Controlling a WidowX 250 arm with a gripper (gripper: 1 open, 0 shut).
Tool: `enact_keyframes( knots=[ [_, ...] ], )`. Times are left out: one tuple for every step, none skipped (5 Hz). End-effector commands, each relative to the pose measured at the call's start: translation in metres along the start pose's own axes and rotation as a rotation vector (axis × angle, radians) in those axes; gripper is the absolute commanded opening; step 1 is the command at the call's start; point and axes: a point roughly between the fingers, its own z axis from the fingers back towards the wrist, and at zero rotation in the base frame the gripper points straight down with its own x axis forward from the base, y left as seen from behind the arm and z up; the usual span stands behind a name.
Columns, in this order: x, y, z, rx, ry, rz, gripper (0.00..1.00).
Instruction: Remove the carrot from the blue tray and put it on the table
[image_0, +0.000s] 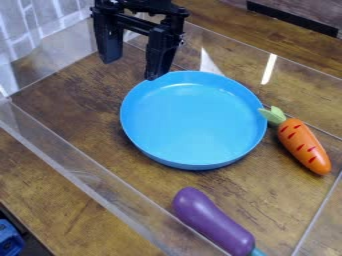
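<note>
The blue tray sits in the middle of the table, with nothing inside it. The orange carrot, dark-striped with a green stem toward the tray, lies on the wood just right of the tray's rim. My gripper hangs at the back left, above and behind the tray, pointing down. Its black fingers stand apart and hold nothing.
A purple eggplant toy lies near the front, below the tray. Clear plastic walls fence the work area at the front left and along the right side.
</note>
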Motion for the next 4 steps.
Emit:
enact_keyframes(
  knots=[
    [0.002,-0.004,-0.006,-0.007,0.017,0.008,1.0],
    [0.013,-0.028,-0.012,-0.048,0.001,0.087,1.0],
    [0.026,-0.052,-0.013,-0.089,-0.024,0.185,1.0],
    [0.039,-0.073,-0.015,-0.13,-0.052,0.276,1.0]
  ],
)
